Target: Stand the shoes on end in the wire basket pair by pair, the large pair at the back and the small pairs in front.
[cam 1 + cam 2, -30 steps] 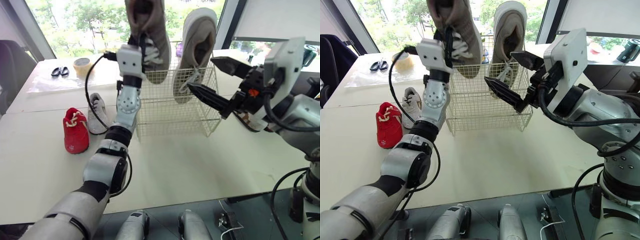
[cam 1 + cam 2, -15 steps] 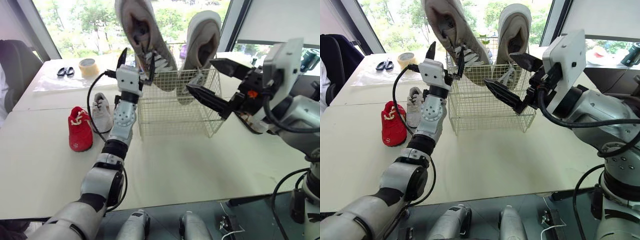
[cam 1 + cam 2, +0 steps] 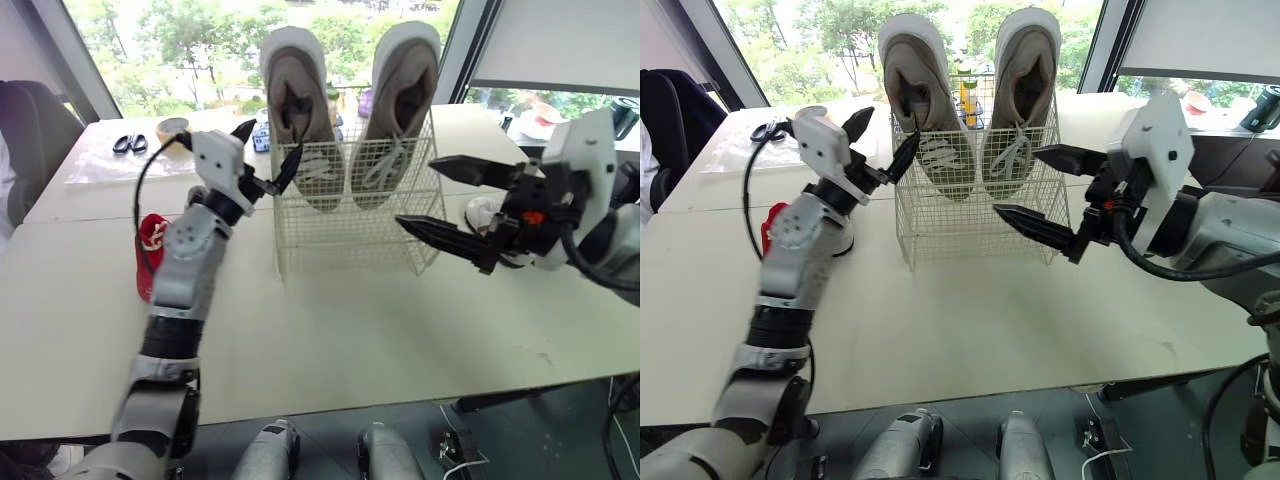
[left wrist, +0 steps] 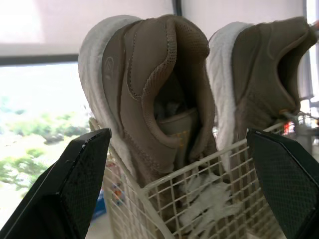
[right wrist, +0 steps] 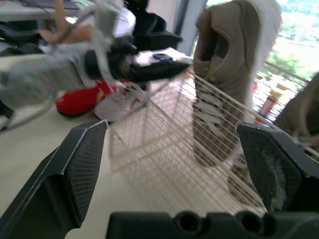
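Since the big tan pair (image 3: 298, 110) is already standing toe-down, side by side along the back of the wire basket (image 3: 345, 235), what's left is the small pairs for the front. Far left on the table is the red shoe (image 3: 148, 262) with a small white shoe (image 5: 124, 102) just beside it, both well apart from the basket. The left gripper (image 3: 270, 145) is spread wide and holding nothing, one finger right at the basket's upper left corner, and I can't tell if it's touching the wire. The right gripper (image 3: 415, 190) is also gaping and empty, off the basket's front right. My worry: that left finger hooks the mesh or a lace and drags the light basket, or the top-heavy tan shoes flop forward into the front space
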